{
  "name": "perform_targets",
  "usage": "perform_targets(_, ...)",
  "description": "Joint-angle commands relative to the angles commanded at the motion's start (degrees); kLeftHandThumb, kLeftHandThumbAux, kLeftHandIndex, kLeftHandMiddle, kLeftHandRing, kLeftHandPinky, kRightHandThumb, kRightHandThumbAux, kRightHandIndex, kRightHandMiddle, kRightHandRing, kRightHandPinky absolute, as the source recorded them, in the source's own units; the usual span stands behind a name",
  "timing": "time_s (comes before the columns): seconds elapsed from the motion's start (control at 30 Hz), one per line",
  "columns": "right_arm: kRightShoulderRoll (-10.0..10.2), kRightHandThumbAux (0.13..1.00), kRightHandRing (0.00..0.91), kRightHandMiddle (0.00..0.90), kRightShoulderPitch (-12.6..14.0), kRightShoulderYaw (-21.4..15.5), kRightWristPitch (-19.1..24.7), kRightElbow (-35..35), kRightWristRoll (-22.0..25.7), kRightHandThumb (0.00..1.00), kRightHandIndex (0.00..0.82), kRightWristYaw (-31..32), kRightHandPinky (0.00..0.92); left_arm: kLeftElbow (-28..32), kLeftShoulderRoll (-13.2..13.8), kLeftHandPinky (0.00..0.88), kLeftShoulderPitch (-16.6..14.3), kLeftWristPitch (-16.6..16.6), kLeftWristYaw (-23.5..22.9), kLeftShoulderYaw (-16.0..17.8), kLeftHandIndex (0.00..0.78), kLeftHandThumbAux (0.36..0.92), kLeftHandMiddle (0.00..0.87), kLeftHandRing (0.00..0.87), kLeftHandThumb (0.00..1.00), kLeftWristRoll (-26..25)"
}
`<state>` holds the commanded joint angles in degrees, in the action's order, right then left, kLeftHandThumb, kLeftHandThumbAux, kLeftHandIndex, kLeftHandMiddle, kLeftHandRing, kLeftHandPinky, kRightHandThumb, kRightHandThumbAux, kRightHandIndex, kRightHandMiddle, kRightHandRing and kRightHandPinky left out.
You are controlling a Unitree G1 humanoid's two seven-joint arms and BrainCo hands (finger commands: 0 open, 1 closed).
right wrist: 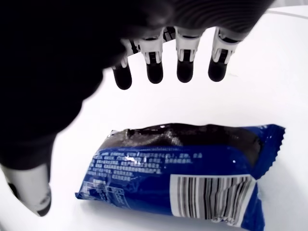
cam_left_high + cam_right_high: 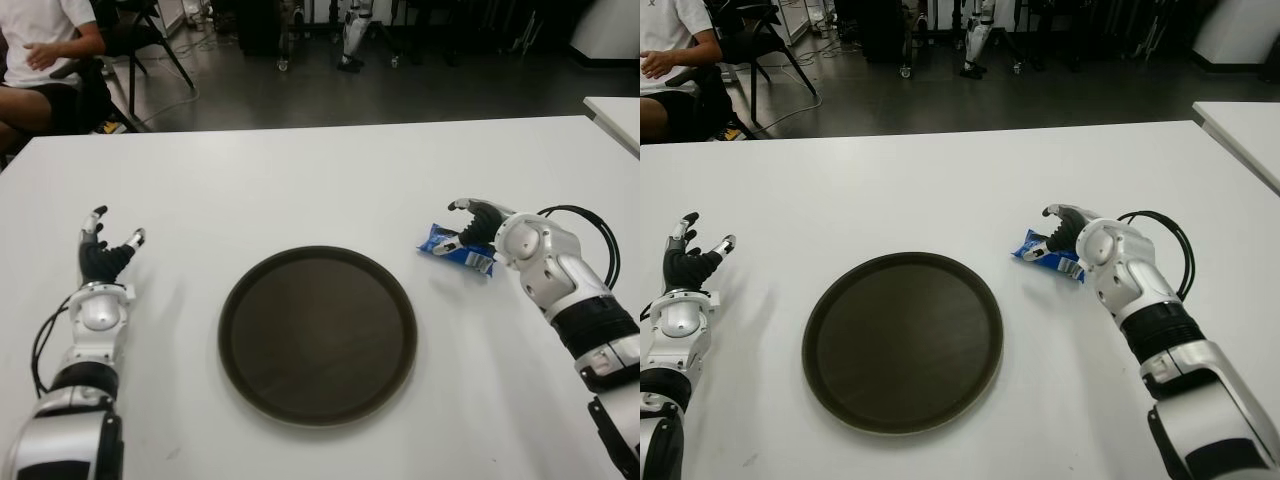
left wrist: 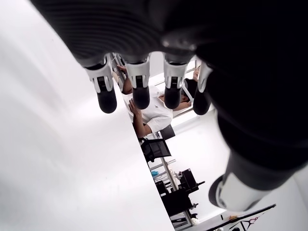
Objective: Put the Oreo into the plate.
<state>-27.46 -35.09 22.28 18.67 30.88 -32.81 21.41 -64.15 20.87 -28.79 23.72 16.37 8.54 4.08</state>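
In the left eye view, a big round dark plate (image 2: 318,335) sits in the lower middle of the white tabletop (image 2: 300,180). The Oreo pack (image 2: 447,244) is blue and lies flat on the tabletop at the middle right, near the plate but not touching it. The right robot hand (image 2: 478,226) is over the right end of the pack. The left robot hand (image 2: 104,253) shows at the lower left, well apart from the plate, with its fingers spread and nothing in it. A person (image 2: 40,55) sits in the upper left corner.

The right eye view shows the same things, with the pack just to the right of the plate's top edge.

In the left wrist view, the fingers stick out straight with the room and the seated person behind them. They hold nothing.

In the right wrist view, the pack fills the lower middle. Four fingers (image 1: 185,67) hang above it and the thumb (image 1: 36,195) is at the lower left. The right robot hand is open around the pack and has not closed on it.

The pack looks light, soft and crinkly, and its shiny wrap may be slippery. The cookies inside could crack, I think. A gentle pinch across the fat middle, thumb on one long side and fingers on the other, looks best.
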Motion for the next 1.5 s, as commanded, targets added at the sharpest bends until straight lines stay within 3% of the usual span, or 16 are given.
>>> perform_targets(0.2, 0.1, 0.666, 0.000, 0.044, 0.4, 0.0, 1.1, -0.4, -0.5, 0.000, 0.022, -0.4, 0.000, 0.0, 0.1, 0.000, 0.0, -0.4, 0.9, -0.3, 0.006, 0.725, 0.000, 0.000, 0.000, 0.5)
perform_targets(0.43, 0.2, 0.673, 0.000, 0.040, 0.2, 0.3, 2.0, -0.1, -1.1, 0.000, 0.018, 0.1, 0.000, -0.1, 0.0, 0.000, -0.1, -0.7, 0.9, -0.2, 0.002, 0.741, 0.000, 0.000, 0.000, 0.3)
perform_targets(0.77, 0.3, 0.679, 0.000, 0.028, 0.1, 0.2, 0.5, 0.9, -0.6, 0.000, 0.008, 0.1, 0.000, 0.0, 0.2, 0.000, 0.1, 0.2, 0.1, -0.4, 0.004, 0.768, 0.000, 0.000, 0.000, 0.4)
perform_targets(1.5, 1.3, 0.693, 0.000, 0.040, -0.7, 0.1, -0.6, 4.2, -0.2, 0.000, 0.016, -0.3, 0.000, 0.5, 0.1, 0.000, 0.0, 0.0, -0.1, 0.0, 0.000, 0.742, 0.000, 0.000, 0.000, -0.1)
